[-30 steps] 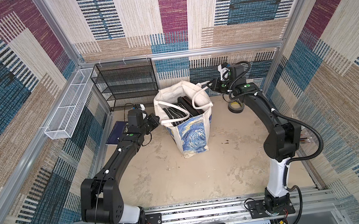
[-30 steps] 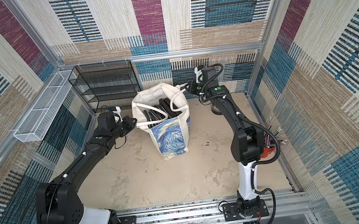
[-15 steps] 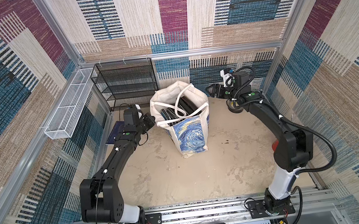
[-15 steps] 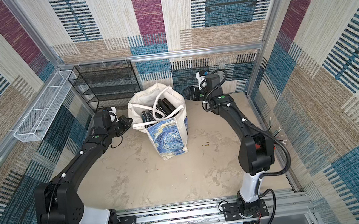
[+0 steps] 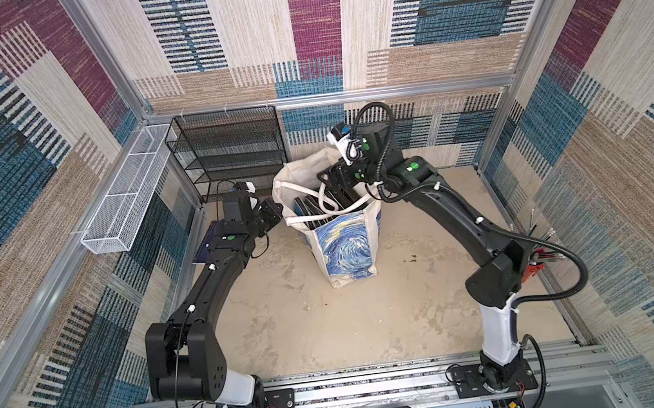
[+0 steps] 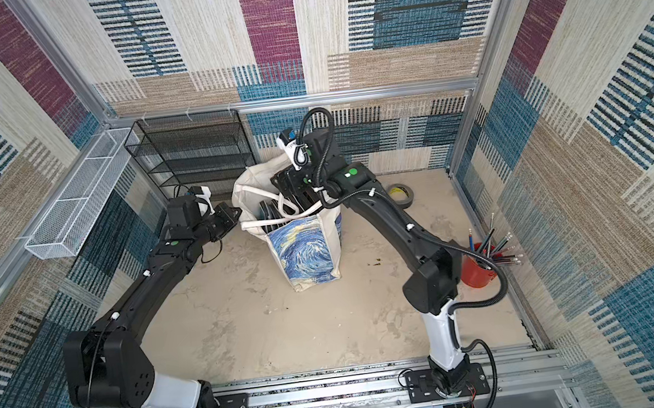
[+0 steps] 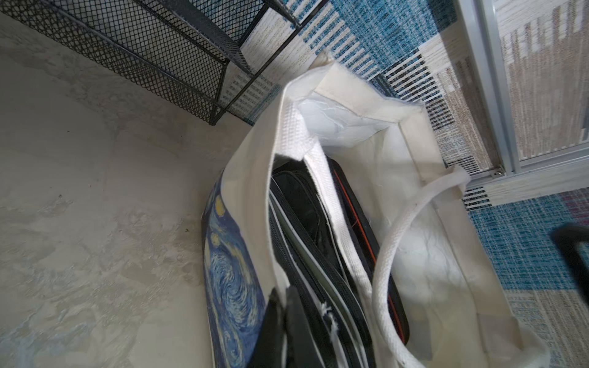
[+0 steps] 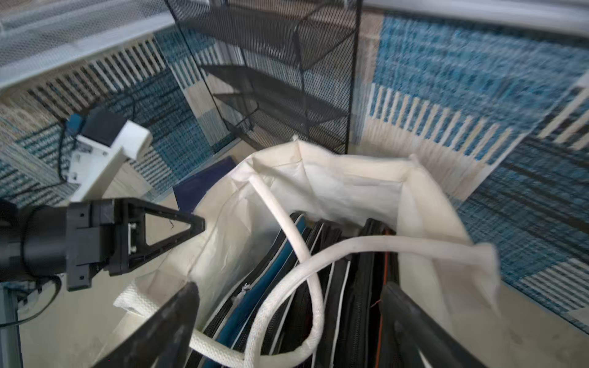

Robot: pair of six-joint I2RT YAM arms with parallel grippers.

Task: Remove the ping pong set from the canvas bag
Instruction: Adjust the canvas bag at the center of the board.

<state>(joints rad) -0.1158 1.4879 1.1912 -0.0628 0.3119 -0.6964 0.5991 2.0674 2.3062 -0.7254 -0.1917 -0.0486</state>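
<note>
Right wrist view: the right gripper [image 8: 288,286] is spread wide, poised just above the open mouth of the canvas bag [image 8: 334,178], with nothing gripped. The left gripper [image 8: 199,223] is at the bag's rim on the side away from the right arm, its fingers pressed together on the rim fabric.

Risks, as judged:
- A white handle loop [image 8: 299,251] lies across the contents, directly under the spread fingers. Going straight down could snag it or clamp it together with a case.
- The canvas is soft. If the rim pinch slips, the bag may rise with the load or tip over.
- Several flat zip cases [image 8: 350,302] stand packed on edge, so the wrong one could be taken.

Ping pong set: inside the bag, among those dark cases, some blue and one trimmed in orange. I cannot tell which it is.

Bag [image 5: 346,248]: upright on the tabletop [image 5: 329,327], cream, swirling blue-and-yellow print facing the robot's base.
</note>
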